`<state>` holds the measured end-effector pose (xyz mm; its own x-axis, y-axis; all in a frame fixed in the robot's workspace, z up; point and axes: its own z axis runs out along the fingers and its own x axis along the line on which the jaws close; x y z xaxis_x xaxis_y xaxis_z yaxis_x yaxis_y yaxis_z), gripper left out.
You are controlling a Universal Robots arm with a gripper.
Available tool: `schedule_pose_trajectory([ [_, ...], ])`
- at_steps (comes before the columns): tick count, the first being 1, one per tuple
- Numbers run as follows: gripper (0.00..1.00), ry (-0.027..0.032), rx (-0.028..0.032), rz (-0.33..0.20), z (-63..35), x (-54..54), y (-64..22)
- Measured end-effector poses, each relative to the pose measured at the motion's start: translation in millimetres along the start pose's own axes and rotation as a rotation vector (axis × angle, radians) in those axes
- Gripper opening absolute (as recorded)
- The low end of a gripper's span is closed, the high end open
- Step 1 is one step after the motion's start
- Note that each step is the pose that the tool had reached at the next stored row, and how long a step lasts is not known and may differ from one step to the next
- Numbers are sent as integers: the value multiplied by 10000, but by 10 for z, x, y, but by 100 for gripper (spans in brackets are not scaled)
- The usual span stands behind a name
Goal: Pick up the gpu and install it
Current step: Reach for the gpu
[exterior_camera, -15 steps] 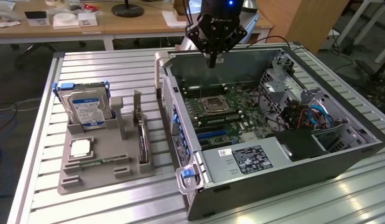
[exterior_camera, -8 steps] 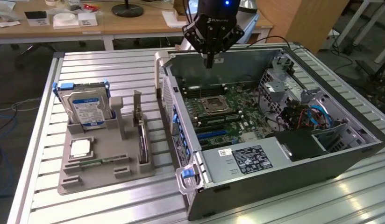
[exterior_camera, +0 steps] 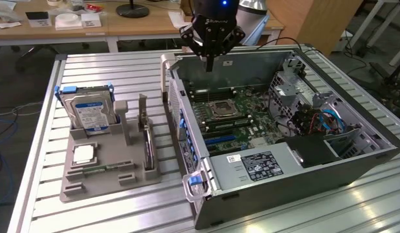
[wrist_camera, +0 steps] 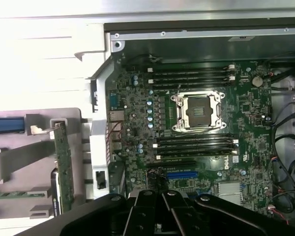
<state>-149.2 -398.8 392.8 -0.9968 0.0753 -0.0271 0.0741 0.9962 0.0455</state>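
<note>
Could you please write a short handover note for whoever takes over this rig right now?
Tool: shut, holding nothing, hanging above the open computer case, over its motherboard.
Gpu: standing on edge in the gray holder on the table, on the exterior view's left of the case, apart from the tool. The hard drive stands in the same holder.
Done: nothing that shows; the gpu is not picked up.
Left: the pick-up and the install. The blue expansion slot on the motherboard is bare.
</note>
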Motion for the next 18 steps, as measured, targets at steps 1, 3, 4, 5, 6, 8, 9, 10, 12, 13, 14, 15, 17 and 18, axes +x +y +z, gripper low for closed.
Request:
schedule_pose_trajectory([
  [1,11,-6,0,-1,-1,25,-2],
  [3,11,-19,0,-2,-2,77,-6],
  [4,11,-28,-1,-2,-2,105,-8],
  [5,11,-36,-2,-1,-2,135,-10],
  [6,11,-46,-1,-2,-3,163,-12],
  [8,11,-67,-4,-4,-3,219,-17],
  [9,11,-78,-5,-4,-3,245,-19],
  [10,11,-88,-6,-4,-3,275,-21],
  [12,11,-102,-7,-4,-3,322,-24],
  [13,11,-109,-7,-6,-3,345,-26],
  [14,11,-116,-8,-6,-3,369,-28],
  [15,11,-123,-9,-7,-4,392,-30],
  [17,11,-137,-9,-6,-4,447,-33],
  [18,11,-144,-10,-6,-5,480,-35],
])
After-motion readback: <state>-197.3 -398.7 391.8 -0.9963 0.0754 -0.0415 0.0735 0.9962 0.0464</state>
